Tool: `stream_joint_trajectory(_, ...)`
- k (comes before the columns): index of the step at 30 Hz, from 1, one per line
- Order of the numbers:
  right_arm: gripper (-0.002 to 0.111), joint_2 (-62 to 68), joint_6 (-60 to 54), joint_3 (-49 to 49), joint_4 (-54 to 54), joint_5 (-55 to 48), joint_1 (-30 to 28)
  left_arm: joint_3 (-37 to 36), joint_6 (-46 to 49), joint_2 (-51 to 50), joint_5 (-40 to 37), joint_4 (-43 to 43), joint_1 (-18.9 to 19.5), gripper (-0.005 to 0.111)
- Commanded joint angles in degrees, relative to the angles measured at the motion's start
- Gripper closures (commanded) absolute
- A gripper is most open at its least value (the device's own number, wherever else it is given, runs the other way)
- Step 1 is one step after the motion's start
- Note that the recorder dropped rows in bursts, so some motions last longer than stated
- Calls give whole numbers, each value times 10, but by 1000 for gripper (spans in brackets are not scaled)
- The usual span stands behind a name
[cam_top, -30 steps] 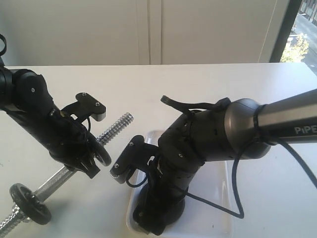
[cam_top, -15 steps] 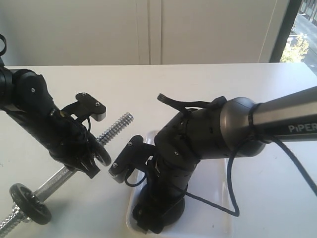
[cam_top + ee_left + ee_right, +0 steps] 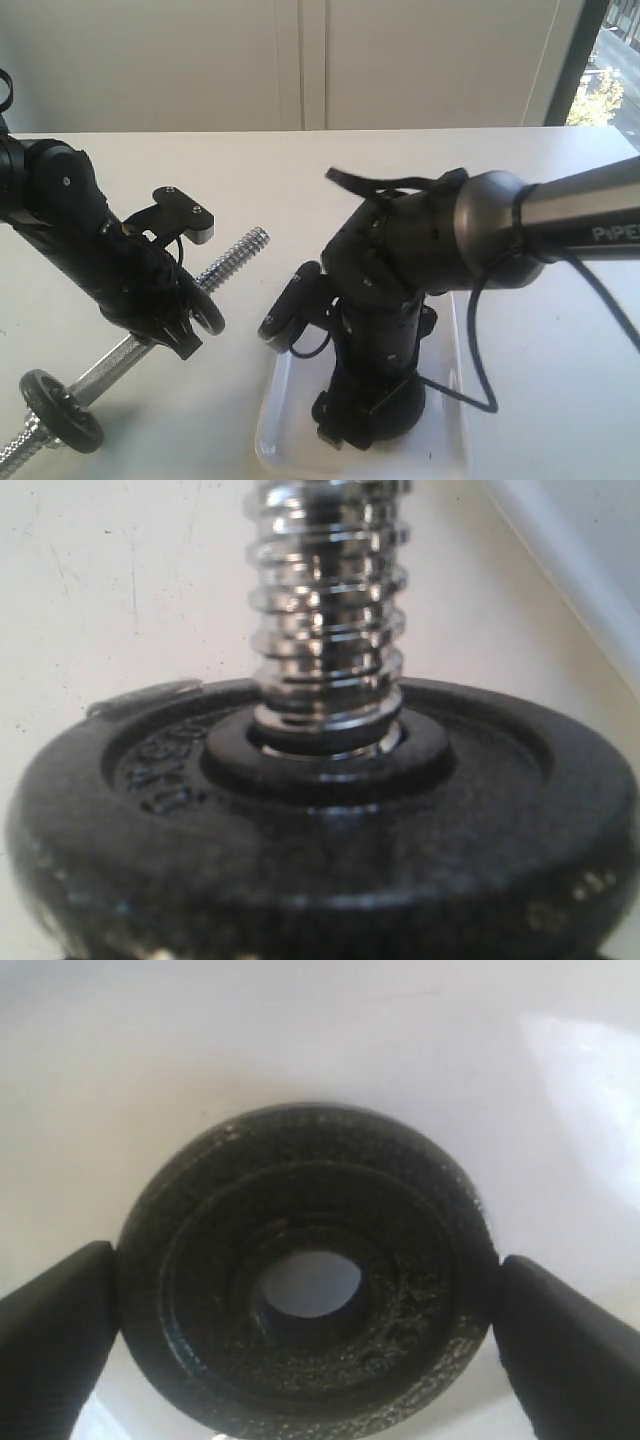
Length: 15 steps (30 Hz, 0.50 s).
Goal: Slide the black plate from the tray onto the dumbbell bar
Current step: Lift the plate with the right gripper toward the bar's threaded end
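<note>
The black plate lies flat over the white tray, its centre hole showing white beneath. My right gripper is shut on it, with a finger pressed against each side of its rim. In the exterior view that gripper points down into the tray and hides the plate. My left gripper is shut on the dumbbell bar, which slants up with its threaded end free. Another black disc sits on the bar beside that gripper and fills the left wrist view.
The white table runs back to a wall. The tray's right part is bare, with a cable from the right arm looping over it. A window edge is at the far right.
My right arm has swung to the right over the tray and its wrist has turned. The left arm and the bar have stayed still.
</note>
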<state>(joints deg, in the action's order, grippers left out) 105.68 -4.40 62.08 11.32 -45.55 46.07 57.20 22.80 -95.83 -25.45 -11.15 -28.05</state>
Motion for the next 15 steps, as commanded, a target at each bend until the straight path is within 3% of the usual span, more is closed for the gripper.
stream_joint_trajectory(1,108,-43,-129,2,-133,21,-64,6,-1,21,21,-25,-1,107)
stream_joint_trajectory(8,108,-63,-319,3,-376,11,-173,6,0,21,17,-25,-1,107)
stream_joint_trajectory(15,108,-62,-521,23,-648,-113,-288,6,2,21,14,-25,-1,107)
